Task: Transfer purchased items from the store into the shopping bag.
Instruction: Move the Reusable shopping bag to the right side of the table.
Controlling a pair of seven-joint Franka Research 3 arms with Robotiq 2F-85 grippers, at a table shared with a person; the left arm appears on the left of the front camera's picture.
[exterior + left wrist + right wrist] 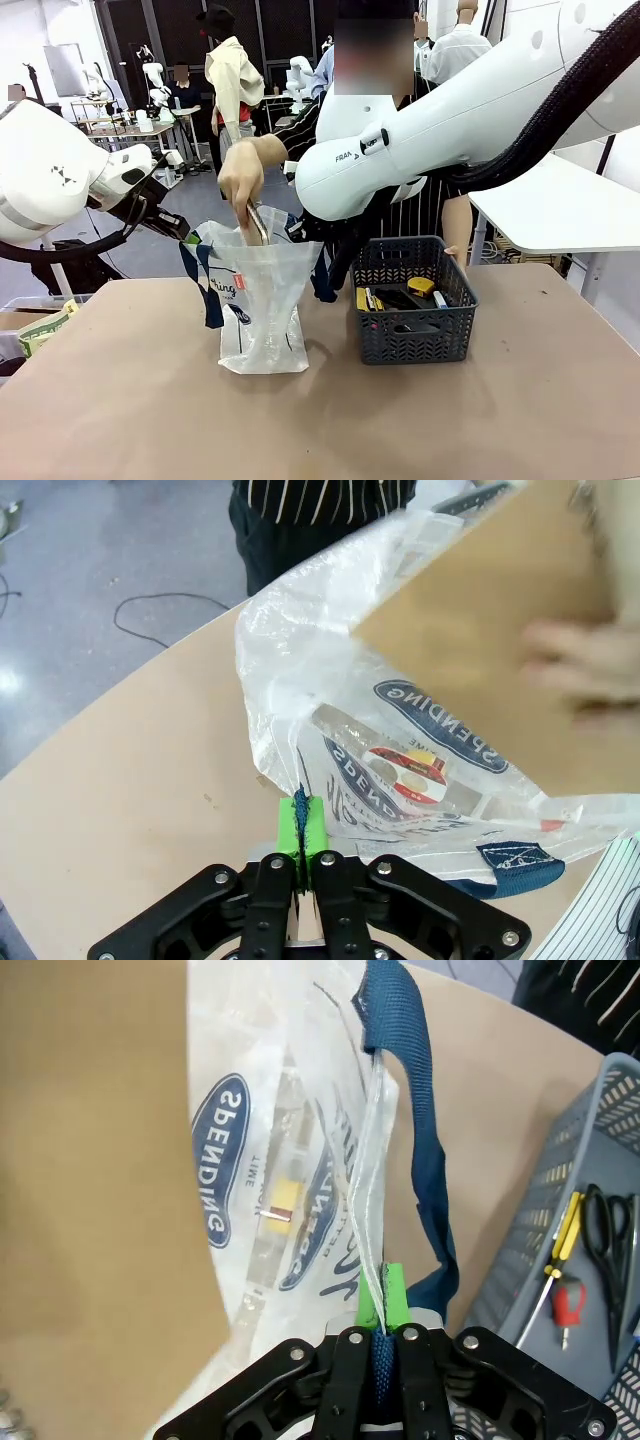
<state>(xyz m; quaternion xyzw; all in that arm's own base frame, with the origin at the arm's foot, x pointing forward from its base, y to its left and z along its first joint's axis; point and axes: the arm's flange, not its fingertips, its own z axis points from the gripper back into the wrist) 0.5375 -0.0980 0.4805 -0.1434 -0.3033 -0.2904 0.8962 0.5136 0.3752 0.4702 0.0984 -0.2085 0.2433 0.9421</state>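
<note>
My right arm (pixel 450 130) blocked the front view's upper right. At centre stood the shopping bag (pixel 262 300), the store (pixel 415 345) just right of it. A person's hand (pixel 242 180) reached into the bag's mouth. The left gripper (pixel 303 825) and right gripper (pixel 381 1295) were clamped on its rim. The purchased items (pixel 400 297) lay in the store.

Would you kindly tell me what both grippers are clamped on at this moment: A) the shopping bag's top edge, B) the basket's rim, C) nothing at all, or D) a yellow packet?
A: the left gripper and the right gripper each pinch the top edge of the shopping bag, while a person's hand reaches into it.
</note>
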